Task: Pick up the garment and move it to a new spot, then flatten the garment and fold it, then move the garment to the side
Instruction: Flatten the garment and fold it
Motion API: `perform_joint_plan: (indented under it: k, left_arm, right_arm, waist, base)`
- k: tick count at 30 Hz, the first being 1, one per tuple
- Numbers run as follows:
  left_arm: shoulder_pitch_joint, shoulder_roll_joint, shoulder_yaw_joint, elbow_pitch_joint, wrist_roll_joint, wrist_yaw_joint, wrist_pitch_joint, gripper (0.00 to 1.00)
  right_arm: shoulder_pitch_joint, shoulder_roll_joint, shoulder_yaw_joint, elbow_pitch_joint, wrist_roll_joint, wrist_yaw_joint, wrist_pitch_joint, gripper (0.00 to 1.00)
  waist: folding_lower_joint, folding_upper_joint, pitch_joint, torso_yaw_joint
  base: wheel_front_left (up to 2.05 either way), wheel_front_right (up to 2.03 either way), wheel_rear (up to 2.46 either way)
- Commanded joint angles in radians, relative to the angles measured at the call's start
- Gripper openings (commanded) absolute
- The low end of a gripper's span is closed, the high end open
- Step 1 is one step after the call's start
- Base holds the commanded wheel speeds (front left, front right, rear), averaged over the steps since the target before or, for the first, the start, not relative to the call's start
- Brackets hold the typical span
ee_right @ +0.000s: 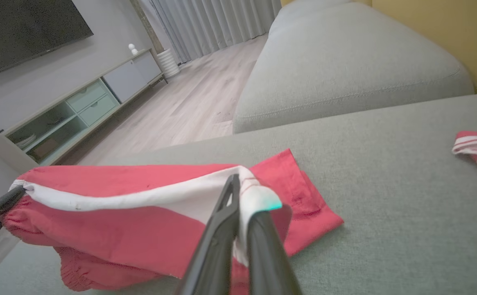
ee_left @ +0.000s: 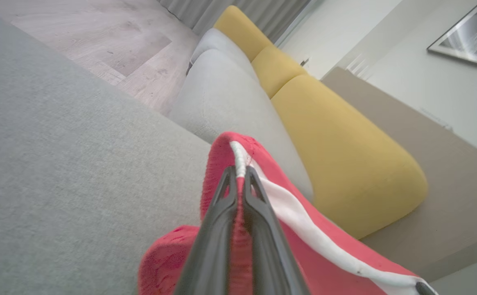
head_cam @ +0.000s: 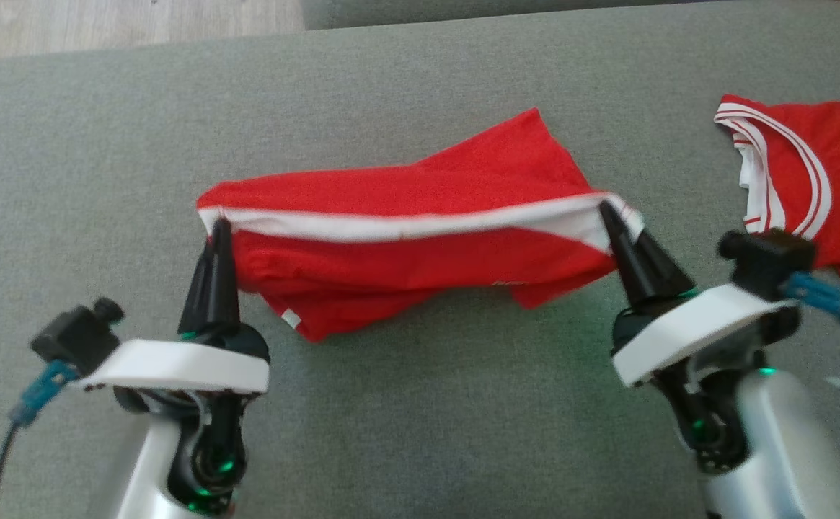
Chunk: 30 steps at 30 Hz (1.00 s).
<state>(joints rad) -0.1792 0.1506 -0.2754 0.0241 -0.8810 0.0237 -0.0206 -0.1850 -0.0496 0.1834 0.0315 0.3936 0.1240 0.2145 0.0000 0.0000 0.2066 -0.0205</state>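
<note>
**On the grey cushion: both pincers clamped on the red garment**

Across the middle of the grey cushion (head_cam: pixel 420 404) lies the red garment (head_cam: pixel 405 252), with its white band (head_cam: pixel 391 227) pulled into a line between the two arms. The left pincer (head_cam: pixel 219 225) is squeezed tight on the band's left end. From its own wrist cam you can see the fingers (ee_left: pixel 258 196) nearly together, with red cloth (ee_left: pixel 168 254) pinched in the gap. The right pincer (head_cam: pixel 606 209) is closed on the white corner at the other end, and in its wrist view the fabric (ee_right: pixel 140 237) folds over the tips (ee_right: pixel 242 184). The held edge looks raised, while the rest sags down and touches the cushion. Off to the right, well apart, a red-and-white shirt (head_cam: pixel 823 158) lies flat.
</note>
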Motion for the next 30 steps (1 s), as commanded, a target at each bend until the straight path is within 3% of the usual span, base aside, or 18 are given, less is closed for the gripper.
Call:
perform_joint_plan:
  k: [1, 3, 5, 10, 14, 21, 25, 30]
  left_arm:
    - [-0.019, 0.006, 0.050, -0.067, -0.026, -0.016, -0.003, 0.00]
    - [-0.030, 0.005, 0.062, -0.140, -0.086, -0.030, 0.036, 0.00]
    - [-0.074, 0.011, 0.066, -0.171, -0.115, -0.026, 0.077, 0.00]
    - [-0.323, 0.003, 0.106, -0.104, -0.184, -0.011, 0.151, 0.00]
    - [-0.562, 0.011, 0.158, 0.051, -0.180, -0.014, 0.127, 0.00]
    - [-0.891, 0.017, 0.178, 0.254, -0.052, -0.060, -0.068, 0.00]
    - [-0.955, -0.003, 0.180, 0.310, -0.061, -0.116, -0.146, 0.00]
    - [-0.852, -0.009, 0.121, 0.345, -0.089, -0.151, -0.187, 0.00]
  right_arm:
    - [-0.002, -0.001, 0.008, -0.092, -0.002, 0.007, 0.025, 0.00]
    - [-0.006, -0.021, -0.010, -0.229, 0.002, 0.007, 0.103, 0.00]
    - [-0.057, -0.050, -0.013, -0.284, 0.013, 0.007, 0.150, 0.00]
    - [-0.342, -0.130, 0.030, -0.199, 0.032, 0.007, 0.176, 0.00]
    - [-0.637, -0.144, 0.110, -0.004, 0.027, 0.007, 0.062, 0.00]
    - [-1.032, -0.117, 0.154, 0.295, -0.094, 0.007, -0.275, 0.00]
    - [-1.128, -0.129, 0.211, 0.407, -0.144, 0.007, -0.378, 0.00]
    - [-1.086, -0.213, 0.378, 0.482, -0.090, 0.007, -0.383, 0.00]
  waist:
    - [0.0000, 0.0000, -0.001, -0.001]
    - [0.0000, 0.0000, 0.009, -0.006]
    - [0.0000, 0.0000, 0.026, -0.013]
    - [0.0000, 0.0000, 0.093, -0.033]
    - [0.0000, 0.0000, 0.143, -0.061]
    - [0.0000, 0.0000, 0.191, -0.078]
    - [0.0000, 0.0000, 0.198, -0.076]
    - [0.0000, 0.0000, 0.193, -0.061]
  base:
    - [0.00, 0.00, 0.00]
    - [0.00, 0.00, 0.00]
    - [0.00, 0.00, 0.00]
    - [0.00, 0.00, 0.00]
    - [0.00, 0.00, 0.00]
    - [0.00, 0.00, 0.00]
    - [0.00, 0.00, 0.00]
    - [0.00, 0.00, 0.00]
